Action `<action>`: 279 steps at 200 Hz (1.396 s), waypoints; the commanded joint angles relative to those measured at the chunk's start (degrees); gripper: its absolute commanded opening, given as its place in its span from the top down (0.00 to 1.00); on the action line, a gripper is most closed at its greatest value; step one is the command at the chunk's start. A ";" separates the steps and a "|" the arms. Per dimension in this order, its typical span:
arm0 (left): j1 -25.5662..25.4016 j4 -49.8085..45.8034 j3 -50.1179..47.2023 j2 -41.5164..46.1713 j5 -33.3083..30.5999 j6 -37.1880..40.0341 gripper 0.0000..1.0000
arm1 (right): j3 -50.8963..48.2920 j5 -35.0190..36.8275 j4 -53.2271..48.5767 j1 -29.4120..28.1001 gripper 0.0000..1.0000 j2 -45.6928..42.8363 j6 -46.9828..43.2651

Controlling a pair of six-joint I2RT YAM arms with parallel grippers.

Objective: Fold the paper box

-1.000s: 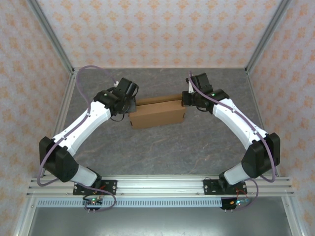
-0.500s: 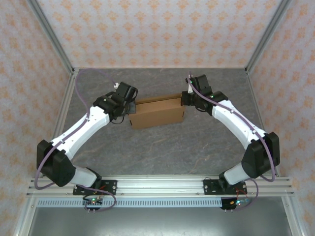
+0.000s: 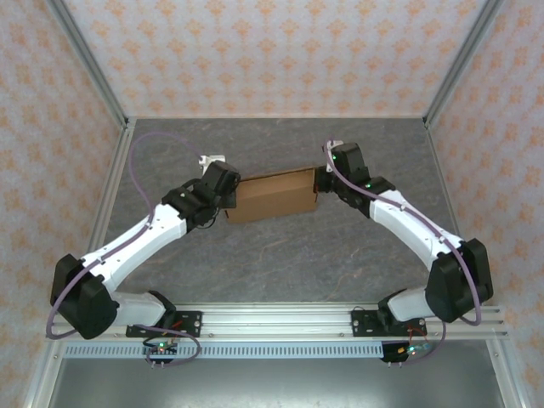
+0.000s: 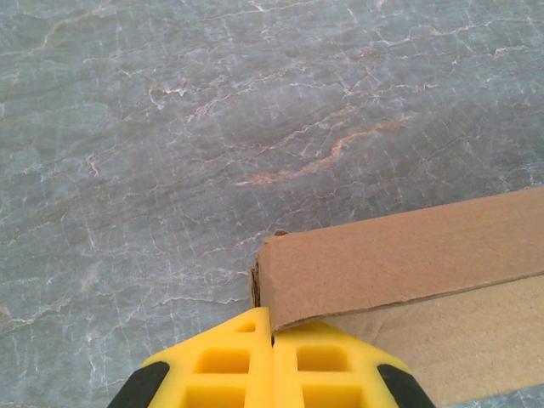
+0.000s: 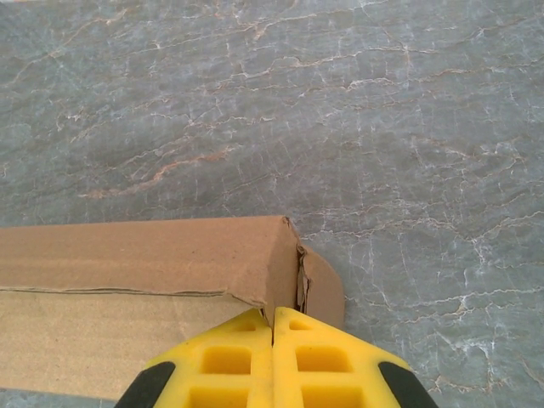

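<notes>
The paper box (image 3: 272,195) is a shallow brown cardboard box held up above mid-table, slightly skewed, its right end further back. My left gripper (image 3: 230,190) is shut, and its tips grip the box's left end. In the left wrist view the yellow fingertips (image 4: 272,313) meet just under the corner of a cardboard flap (image 4: 399,259). My right gripper (image 3: 322,180) is shut too and grips the box's right end. In the right wrist view its tips (image 5: 273,313) sit at the folded corner of the box (image 5: 144,253), beside a rounded tab (image 5: 327,285). A thin cardboard edge is pinched between each pair of fingers.
The grey marbled tabletop (image 3: 280,255) spreads around the box. Patterned walls with metal posts (image 3: 85,59) enclose it at the back and sides. An aluminium rail (image 3: 272,321) carrying both arm bases runs along the near edge.
My left gripper has tilted, still at the box's left end, and the arm's elbow has swung out left. The right gripper has tilted slightly. The box has turned a little.
</notes>
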State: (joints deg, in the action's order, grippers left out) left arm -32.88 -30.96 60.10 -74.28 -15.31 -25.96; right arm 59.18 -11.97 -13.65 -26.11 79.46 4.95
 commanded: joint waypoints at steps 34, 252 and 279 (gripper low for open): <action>-2.59 1.66 -7.81 0.88 -4.03 -0.35 0.98 | -8.99 2.43 7.35 -0.39 1.00 -0.09 1.03; -3.58 -2.75 -8.41 12.40 3.94 4.22 0.54 | -11.17 7.19 10.80 -0.38 1.00 -4.41 9.34; -3.59 -4.33 -8.45 16.56 5.25 6.55 0.41 | -10.73 8.34 10.94 -0.50 1.00 -4.83 11.65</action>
State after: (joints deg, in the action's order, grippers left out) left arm -36.71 -33.23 51.79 -62.41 -10.59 -21.58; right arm 47.83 -6.92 1.32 -26.70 75.33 12.29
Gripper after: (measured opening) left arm 0.538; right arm 0.050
